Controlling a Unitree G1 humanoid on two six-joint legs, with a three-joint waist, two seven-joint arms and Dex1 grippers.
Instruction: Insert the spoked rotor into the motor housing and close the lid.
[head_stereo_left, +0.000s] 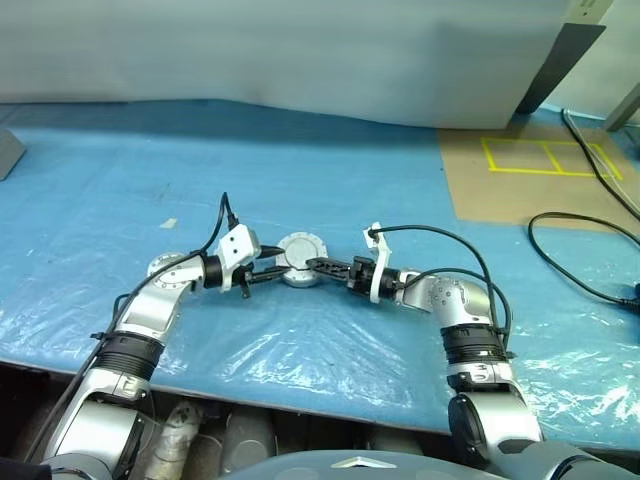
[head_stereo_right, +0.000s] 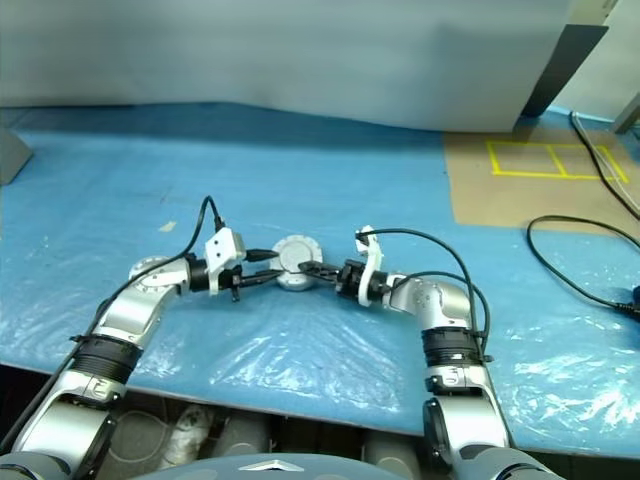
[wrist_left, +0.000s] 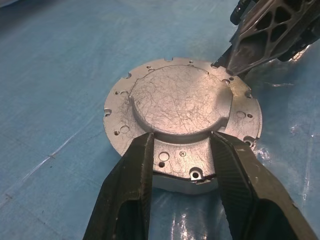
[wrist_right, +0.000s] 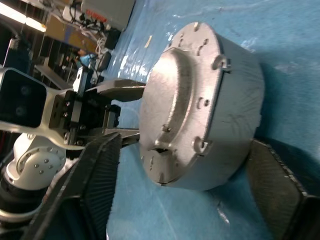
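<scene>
The motor housing (head_stereo_left: 300, 258) is a round silver puck held over the blue plastic-covered table (head_stereo_left: 330, 200), smooth face up. A lid (wrist_left: 177, 100) with a raised round centre sits on top of it. My left gripper (head_stereo_left: 274, 268) comes in from the left and is shut at the housing's left rim. My right gripper (head_stereo_left: 316, 265) reaches in from the right, open, with the housing (wrist_right: 200, 105) between its fingers (wrist_right: 95, 185); one of them still stands clear of the metal. The spoked rotor is out of view.
A cardboard sheet with yellow tape squares (head_stereo_left: 530, 170) lies at the back right. Black cables (head_stereo_left: 585, 255) loop across the table's right side. A small tape scrap (head_stereo_left: 168, 223) sits behind my left arm. A pale wall (head_stereo_left: 300, 50) bounds the back.
</scene>
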